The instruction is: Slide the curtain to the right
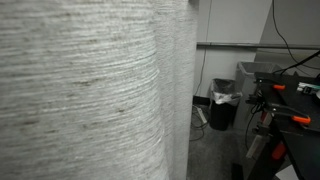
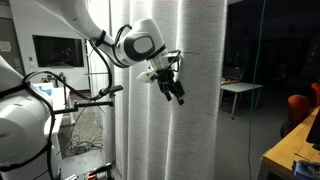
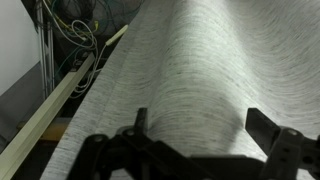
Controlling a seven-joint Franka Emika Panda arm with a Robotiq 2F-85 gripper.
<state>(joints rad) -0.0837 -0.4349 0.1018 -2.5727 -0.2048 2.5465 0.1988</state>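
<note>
Curtain [image 3: 200, 60] hangs grey-white, streaky, softly folded; pincer [image 3: 195, 118] spread wide before it.

The very large grey-white woven curtain [image 2: 195, 120] hangs in soft folds just behind the black robot gripper [image 2: 176, 92], a wall of cloth closing off any reach straight ahead. In the wrist view the jaws stand spread wide, and a rounded fold rises ahead of the gap between them; I cannot tell whether it touches. Beside the cloth, a pale wooden rail [image 3: 55, 105] and a tangle of cables [image 3: 75, 30] crowd that side. In an exterior view, open floor past the curtain's edge runs to a black bin with a white liner [image 1: 224, 105] and orange-and-black clamps [image 1: 283, 112].
</note>
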